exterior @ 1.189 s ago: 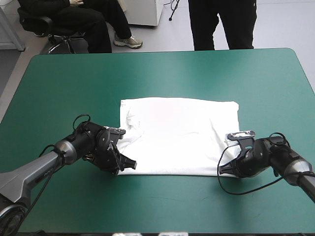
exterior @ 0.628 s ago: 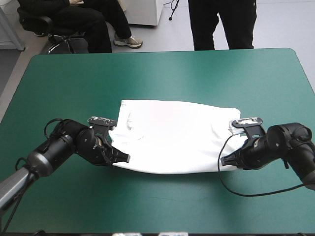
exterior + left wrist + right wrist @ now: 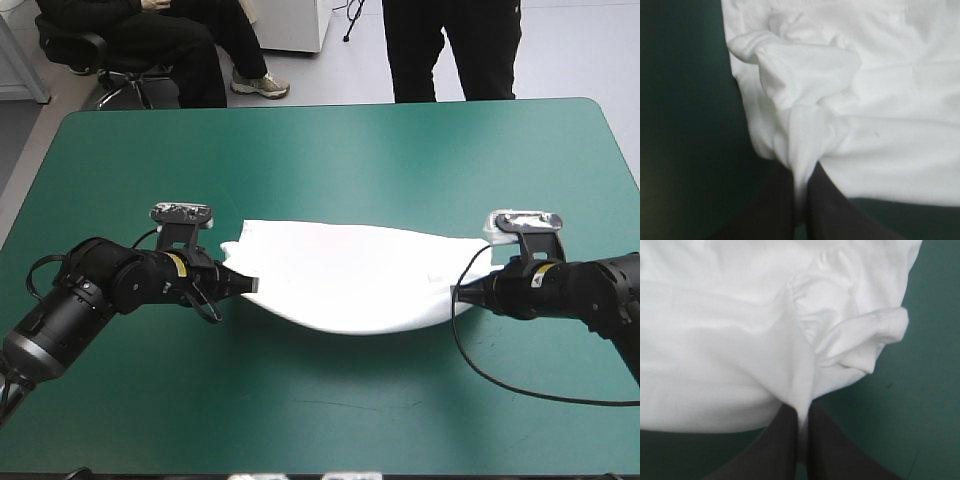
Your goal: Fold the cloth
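Note:
The white T-shirt (image 3: 350, 275) lies across the middle of the table, its near edge lifted and sagging in a curve between the two grippers. My left gripper (image 3: 248, 285) pinches the shirt's near left corner, shut on it. In the left wrist view the black fingers (image 3: 775, 210) meet with bunched white T-shirt (image 3: 805, 100) rising from between them. My right gripper (image 3: 460, 293) holds the near right corner the same way. The right wrist view shows its fingers (image 3: 782, 440) all but shut on a pleat of T-shirt (image 3: 740, 330).
The teal-green cover (image 3: 330, 400) stretches bare in front of the shirt and beyond it toward the far edge (image 3: 330, 108). Folds of sleeve hang beside each held corner.
Both grippers have lifted the shirt's near corners and carried them away from the near edge toward the far edge. The near half of the shirt now hangs above the table in a sagging curve.

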